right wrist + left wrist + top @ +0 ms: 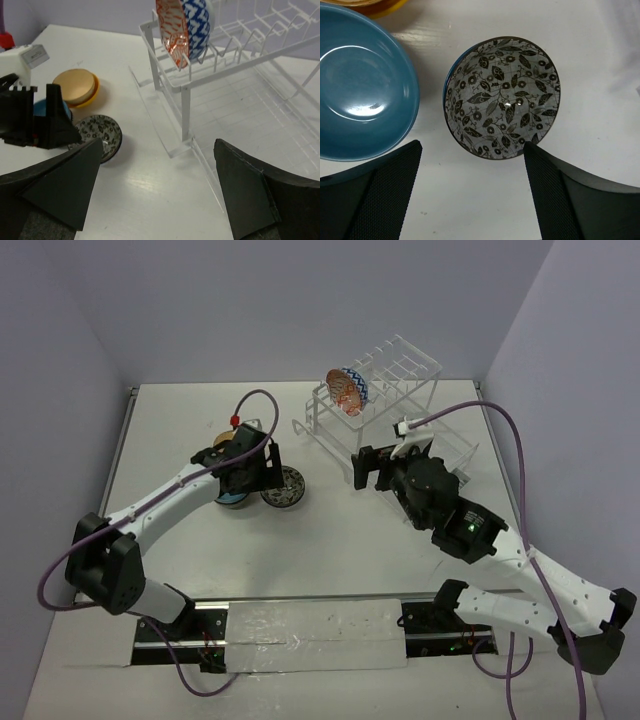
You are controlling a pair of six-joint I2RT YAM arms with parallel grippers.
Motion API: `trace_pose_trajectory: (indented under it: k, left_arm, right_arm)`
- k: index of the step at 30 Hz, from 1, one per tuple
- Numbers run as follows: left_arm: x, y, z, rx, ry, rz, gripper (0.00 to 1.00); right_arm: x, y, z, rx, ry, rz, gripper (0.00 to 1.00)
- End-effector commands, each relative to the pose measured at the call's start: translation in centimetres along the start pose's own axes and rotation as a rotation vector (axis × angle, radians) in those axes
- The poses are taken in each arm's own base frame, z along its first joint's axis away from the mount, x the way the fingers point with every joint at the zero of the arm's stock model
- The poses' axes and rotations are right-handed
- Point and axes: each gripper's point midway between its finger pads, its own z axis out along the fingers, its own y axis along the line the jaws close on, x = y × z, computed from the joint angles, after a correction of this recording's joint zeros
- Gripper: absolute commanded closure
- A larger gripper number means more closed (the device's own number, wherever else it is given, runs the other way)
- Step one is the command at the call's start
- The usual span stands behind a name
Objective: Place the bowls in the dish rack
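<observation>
I read this as the start of the next pick: one bowl is racked, the others sit out on the surface (600, 60). The zigzag bowl (186, 27), blue and white outside and orange-red patterned inside, stands on edge in the slotted top tier of the dish rack (250, 60), at the end nearest the other bowls. My right pincer (157, 150) is released and empty; it hangs in front of the rack's corner post, apart from the wire.

My left pincer (470, 150) is spread wide with nothing in it, and it hovers over the leaf-patterned bowl (502, 97), whose near rim lies between the two fingers in the wrist view. That bowl rests upright, pale inside with dark leaves and vines, and it looks glossy. Just beside it sits the blue bowl (360, 85), plain and shiny, with a narrow gap between them. Beyond them the cream bowl (74, 84) nests inside the orange-yellow bowl (94, 92).

As I judge it, the next move is to lower the left pincer so that one finger drops inside the leaf bowl's rim and the other outside, on a side clear of the blue bowl, then clench and lift. The glaze looks slick, so I would want a firm bite on the rim before carrying it toward the rack
</observation>
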Motion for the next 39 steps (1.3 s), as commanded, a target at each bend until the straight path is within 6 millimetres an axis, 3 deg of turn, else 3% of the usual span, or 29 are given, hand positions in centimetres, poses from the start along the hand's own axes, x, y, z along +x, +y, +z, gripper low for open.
trace_pose_trajectory:
  k: [1, 8, 19, 24, 33, 39]
  left_arm:
    - [-1.7, -0.6, 0.1, -0.046, -0.05, -0.015, 0.13]
    - [-1.9, -0.3, 2.0, -0.115, -0.029, 0.011, 0.29]
    - [-1.1, 0.5, 4.1, -0.175, -0.001, 0.033, 0.37]
    - [-1.2, 0.1, 5.0, -0.17, 0.009, 0.042, 0.48]
    - [-1.1, -0.1, 5.8, -0.173, 0.019, 0.048, 0.56]
    - [-1.2, -0.2, 5.7, -0.17, 0.018, 0.051, 0.67]
  right_arm:
    - [-0.1, 0.3, -0.8, -0.026, -0.017, 0.079, 0.0]
    - [0.5, 0.0, -1.1, -0.031, -0.022, 0.091, 0.0]
    - [0.8, 0.2, -1.0, -0.04, -0.016, 0.09, 0.0]
    - [0.9, 0.4, -0.9, -0.045, -0.009, 0.089, 0.01]
    - [1.1, 0.4, -0.7, -0.041, -0.004, 0.079, 0.01]
    - [1.3, 0.4, -0.6, -0.041, 0.0, 0.075, 0.01]
